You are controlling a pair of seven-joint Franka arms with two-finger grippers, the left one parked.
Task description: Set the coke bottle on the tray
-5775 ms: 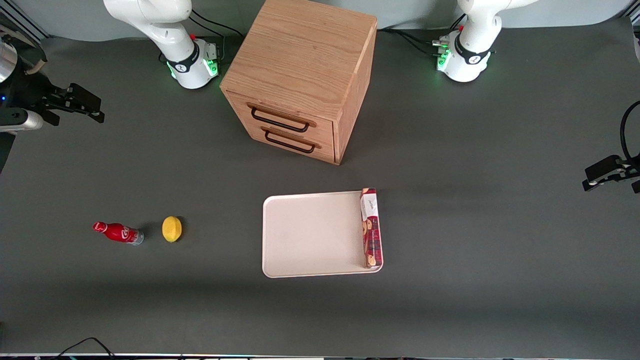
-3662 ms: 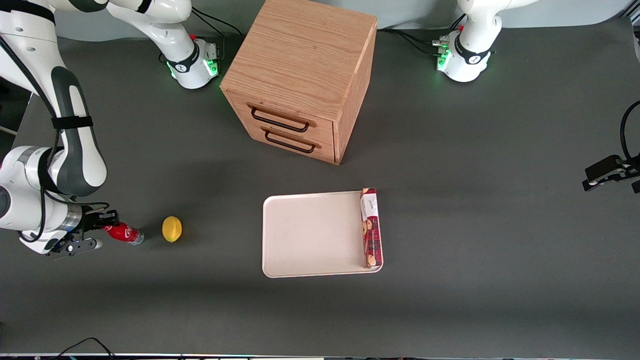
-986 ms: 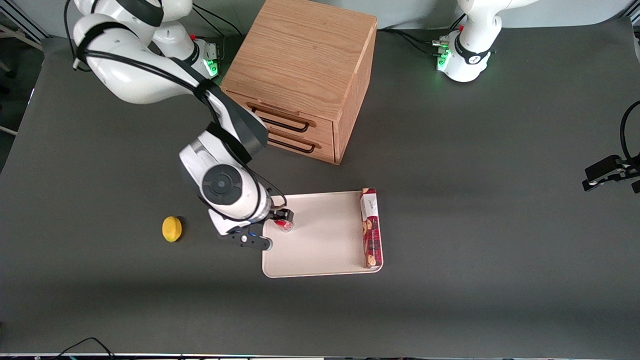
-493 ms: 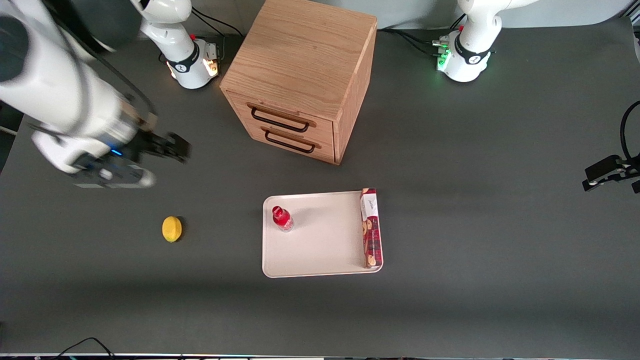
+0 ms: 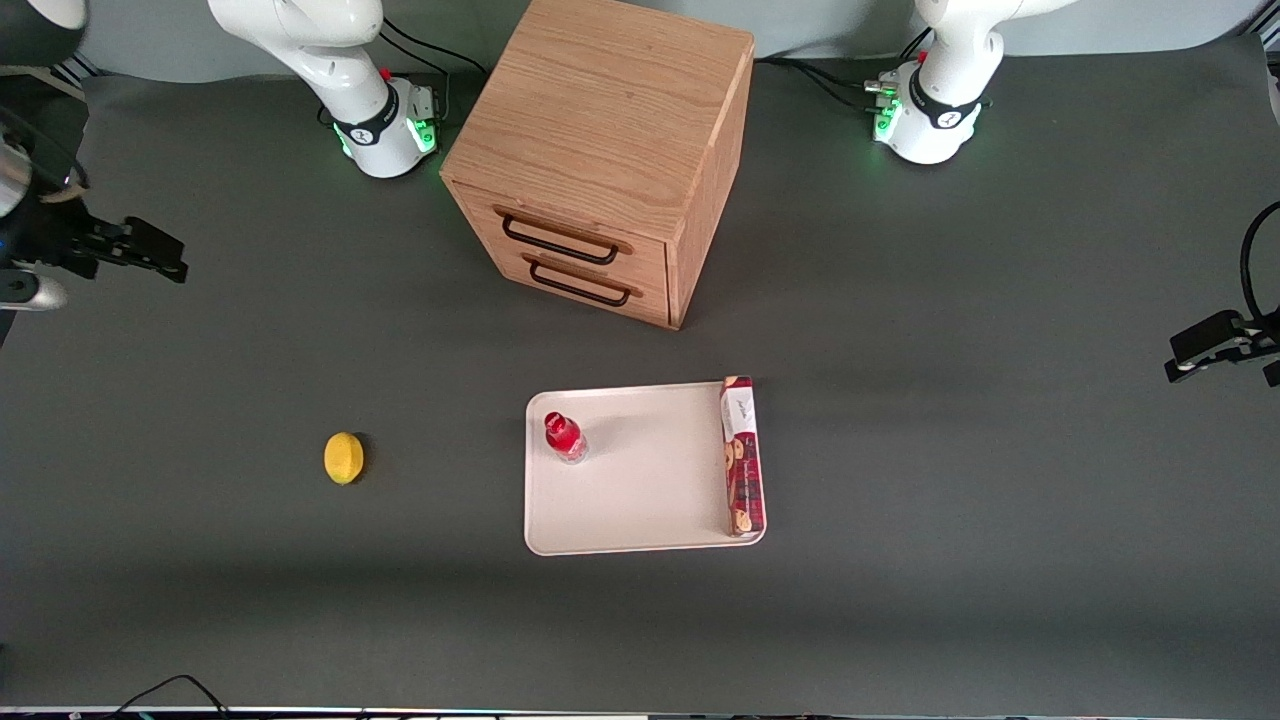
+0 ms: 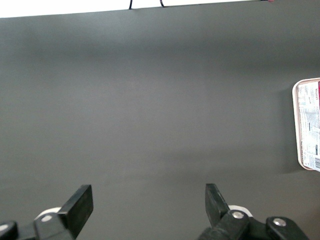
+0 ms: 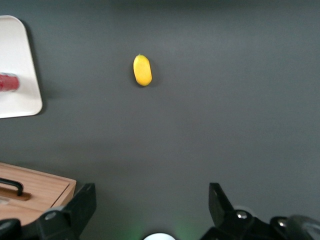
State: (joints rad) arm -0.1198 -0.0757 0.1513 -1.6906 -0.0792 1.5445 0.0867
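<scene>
The coke bottle (image 5: 563, 437) stands upright on the cream-white tray (image 5: 640, 500), near the tray's edge toward the working arm's end; its red cap faces up. It also shows in the right wrist view (image 7: 7, 82), on the tray (image 7: 20, 95). My gripper (image 5: 165, 258) is open and empty, raised high at the working arm's end of the table, well away from the tray. In the right wrist view the gripper (image 7: 151, 200) has its fingers spread wide with nothing between them.
A long red cookie box (image 5: 742, 457) lies on the tray's edge toward the parked arm's end. A yellow lemon (image 5: 344, 458) lies on the table between tray and working arm's end, also in the right wrist view (image 7: 142, 70). A wooden drawer cabinet (image 5: 600, 160) stands farther from the camera.
My gripper carried the bottle from beside the lemon to the tray, set it upright, let go, and has withdrawn up and away to the working arm's end.
</scene>
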